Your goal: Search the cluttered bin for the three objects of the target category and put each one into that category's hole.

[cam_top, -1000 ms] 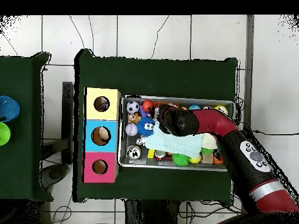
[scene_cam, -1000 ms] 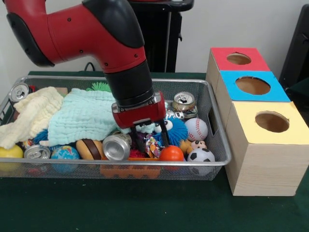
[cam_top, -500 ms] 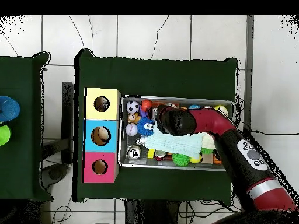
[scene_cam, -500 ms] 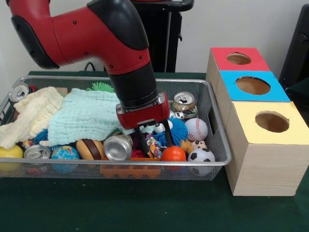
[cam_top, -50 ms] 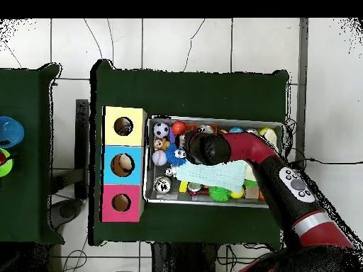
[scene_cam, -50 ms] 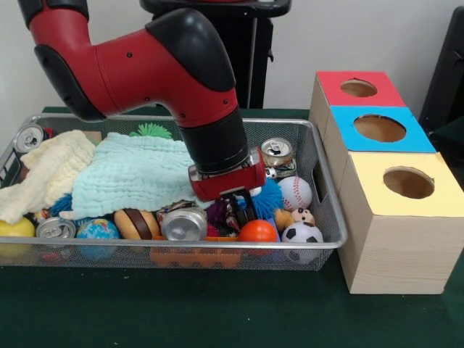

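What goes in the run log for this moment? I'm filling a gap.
phase: searching bin | gripper: low among toys beside orange ball, state unclear | teal cloth: in wire bin | boxes: untouched

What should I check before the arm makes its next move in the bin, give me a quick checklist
1. Gripper down among the toys near the orange ball: ok.
2. Gripper holding something: cannot tell, the clutter hides its tips.
3. Yellow box hole unobstructed: ok.
4. Blue box hole unobstructed: ok from the front view.
5. Crushed can clear of the gripper: not ok, it sits right beside it.
6. Mint cloth still covers items: not ok for searching.
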{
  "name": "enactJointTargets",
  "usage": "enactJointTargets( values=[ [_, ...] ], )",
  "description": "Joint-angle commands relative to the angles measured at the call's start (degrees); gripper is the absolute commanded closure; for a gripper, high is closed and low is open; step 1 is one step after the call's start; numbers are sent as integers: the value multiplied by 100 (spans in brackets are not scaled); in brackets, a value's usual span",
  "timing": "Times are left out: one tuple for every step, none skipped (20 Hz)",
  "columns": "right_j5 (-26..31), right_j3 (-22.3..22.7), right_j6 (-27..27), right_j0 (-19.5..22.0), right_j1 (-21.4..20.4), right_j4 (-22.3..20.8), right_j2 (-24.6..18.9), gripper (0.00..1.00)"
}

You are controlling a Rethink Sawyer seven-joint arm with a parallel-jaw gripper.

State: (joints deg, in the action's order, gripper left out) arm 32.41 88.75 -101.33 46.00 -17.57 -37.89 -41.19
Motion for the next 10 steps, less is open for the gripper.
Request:
enactJointTargets(
  values=[
    [519,-432,1698,-67,386,-396,-70,100],
    [515,-423,1690,-60,387,-396,-78,100],
    [528,-415,1643,-76,363,-393,-52,100],
    [531,-412,1629,-81,355,-391,-48,100],
    [540,-390,1568,-93,334,-382,-18,100],
    [535,-383,1559,-89,333,-378,-21,100],
    [513,-370,1538,-63,370,-367,-20,100],
    [499,-371,1551,-53,390,-370,-29,100],
    [509,-372,1553,-52,395,-366,-28,100],
    [521,-375,1568,-47,402,-360,-36,100]
  ],
)
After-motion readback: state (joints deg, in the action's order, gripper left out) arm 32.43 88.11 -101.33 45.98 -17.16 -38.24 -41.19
